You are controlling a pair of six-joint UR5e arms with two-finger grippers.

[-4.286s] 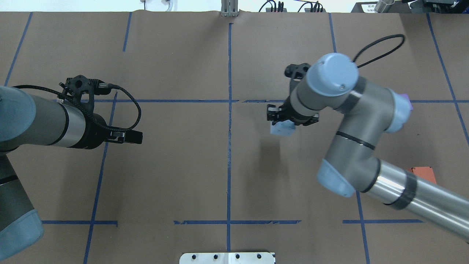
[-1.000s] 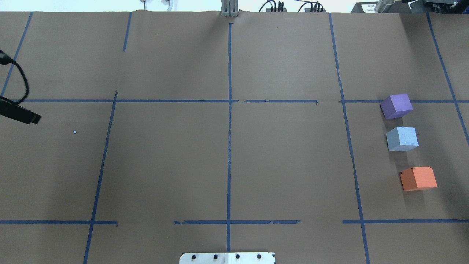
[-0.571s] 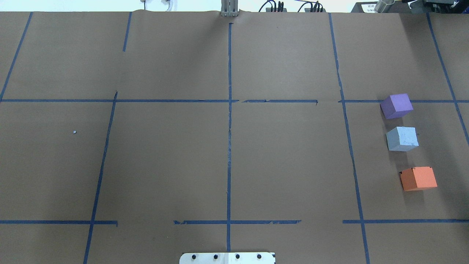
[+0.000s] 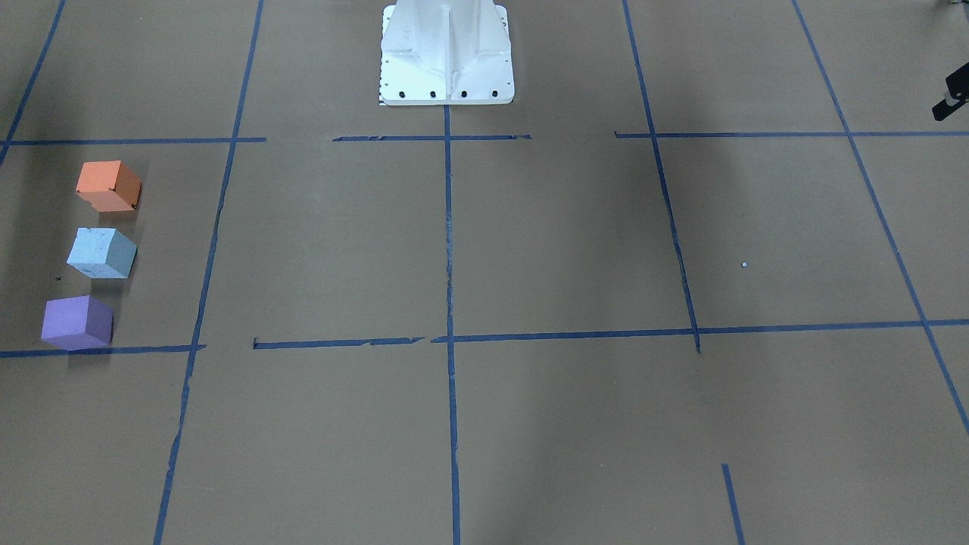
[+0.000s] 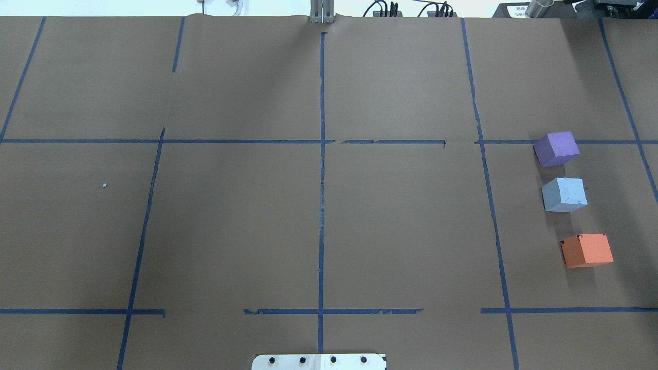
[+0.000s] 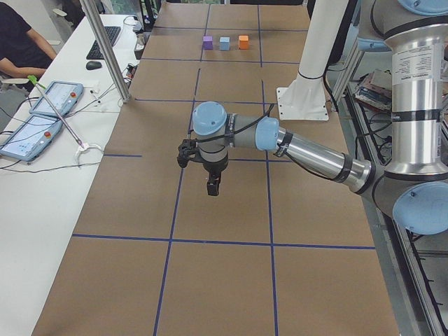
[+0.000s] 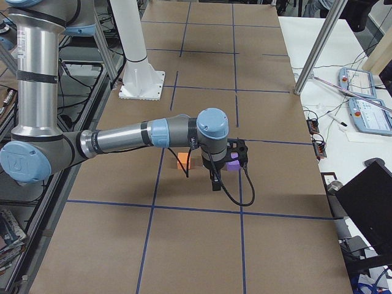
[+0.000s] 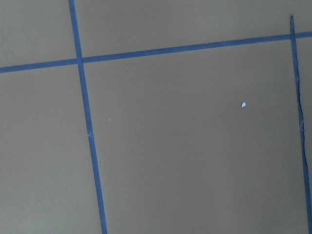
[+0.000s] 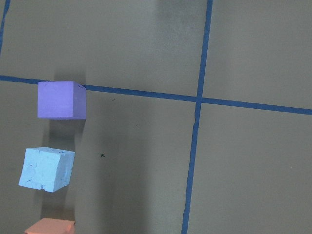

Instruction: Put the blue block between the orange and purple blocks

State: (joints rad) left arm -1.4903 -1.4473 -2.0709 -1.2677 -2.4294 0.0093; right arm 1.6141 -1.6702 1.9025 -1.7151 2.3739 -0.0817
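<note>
The blue block (image 5: pixel 564 195) rests on the brown table between the purple block (image 5: pixel 556 148) and the orange block (image 5: pixel 587 250), in a row at the right, with small gaps. The front-facing view shows the same row: orange block (image 4: pixel 108 185), blue block (image 4: pixel 101 253), purple block (image 4: pixel 77 322). The right wrist view looks down on the purple block (image 9: pixel 62 100) and blue block (image 9: pixel 47 169). No arm shows overhead. My left gripper (image 6: pixel 213 187) and right gripper (image 7: pixel 215 181) show only in the side views, hanging above the table; both are open.
The white robot base (image 4: pixel 447 53) stands at the table's near middle edge. Blue tape lines cross the table. A small white speck (image 4: pixel 744 264) lies on the left half. A side table with tablets (image 6: pixel 49 105) and metal posts runs along the far side.
4.3 s ago my right gripper held the blue block over mid-table. Now the block lies between purple and orange. Both arms have left the overhead view, the left arm's last part within the last second.
</note>
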